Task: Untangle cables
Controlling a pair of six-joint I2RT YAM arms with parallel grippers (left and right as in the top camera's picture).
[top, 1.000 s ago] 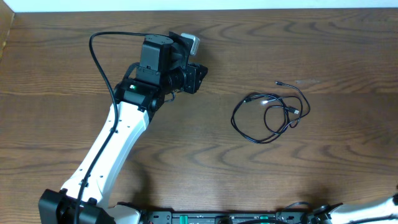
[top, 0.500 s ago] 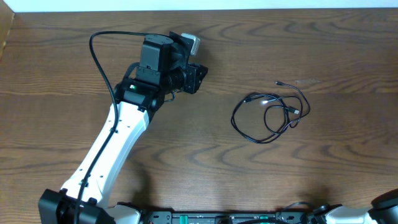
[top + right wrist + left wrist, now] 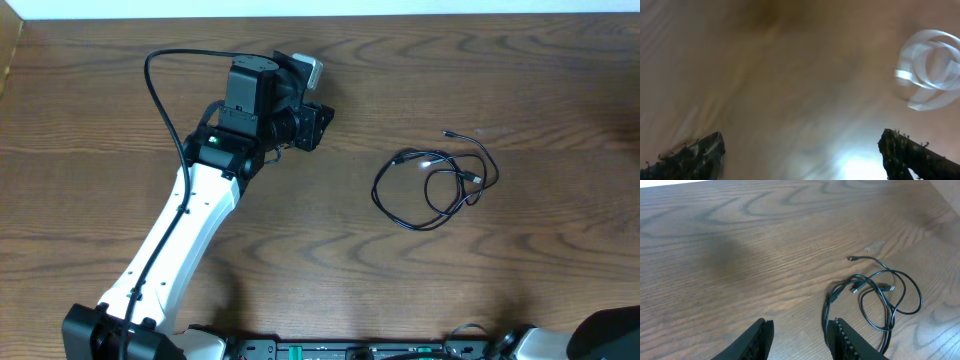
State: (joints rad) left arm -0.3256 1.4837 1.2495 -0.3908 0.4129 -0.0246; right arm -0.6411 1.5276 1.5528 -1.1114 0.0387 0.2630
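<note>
Left gripper (image 3: 799, 331): one, at the table's (image 3: 300, 260) left-centre, fingers partly apart, nothing between them.
Black cable (image 3: 859, 284): one loose tangle, right of centre, well apart from both grippers; I cannot count the cords in it.
White cable (image 3: 925, 103): one blurred loop, seen only by the right wrist.
Right gripper (image 3: 800, 150): one, near right edge, fingers spread wide and empty.
Handling, as judged: take the free plug end on the far side, draw slowly outward, and pin the loops with the other gripper.
</note>
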